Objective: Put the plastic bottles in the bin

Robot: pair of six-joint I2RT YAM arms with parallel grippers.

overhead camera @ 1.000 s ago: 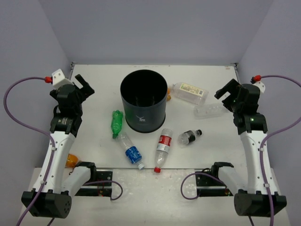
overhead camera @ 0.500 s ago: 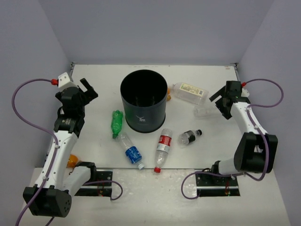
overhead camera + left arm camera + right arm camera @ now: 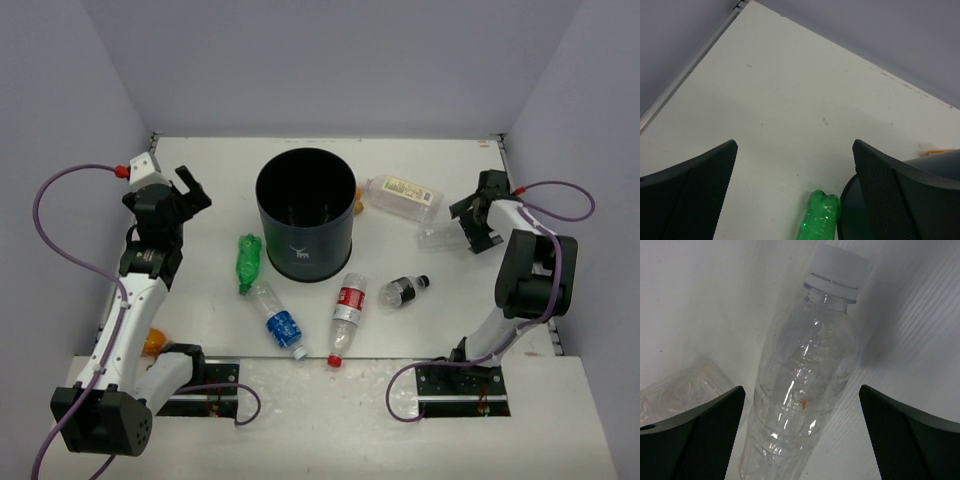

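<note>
Hovering over the far left of the counter (image 3: pixel 220 165), the left fingers (image 3: pixel 900 200) are spread wide, with only bare white surface between them. The green bottle (image 3: pixel 820 217) lies just below them in the left wrist view. One end sits close against the wall of the bin (image 3: pixel 847 220), but I cannot tell whether they touch.

The bin (image 3: pixel 310 250) stands upright and open near the middle of the counter, and every bottle in view lies outside it. On the right, the right fingers (image 3: pixel 910 440) are also wide apart, one on each side of the unlabelled clear bottle (image 3: pixel 805 395). It lies on its side with its white cap (image 3: pixel 837 267) pointing away from the wrist, and neither finger touches it. The ridged end of the cream-label bottle (image 3: pixel 675 395) lies just beside it.

In the overhead view the cream-label bottle (image 3: pixel 403 195) lies between the bin and the right fingers (image 3: pixel 470 225). An orange bottle (image 3: pixel 358 203) peeks out at the bin's far right side.

In front of the bin lie the blue-label bottle (image 3: pixel 277 320), the red-label bottle (image 3: pixel 346 315) and the dark bottle with a black cap (image 3: pixel 402 291), each apart from the others. The green bottle (image 3: pixel 248 260) lies at the bin's left.

An orange thing (image 3: pixel 152 342) shows under the left arm (image 3: pixel 140 290), too hidden to identify.
</note>
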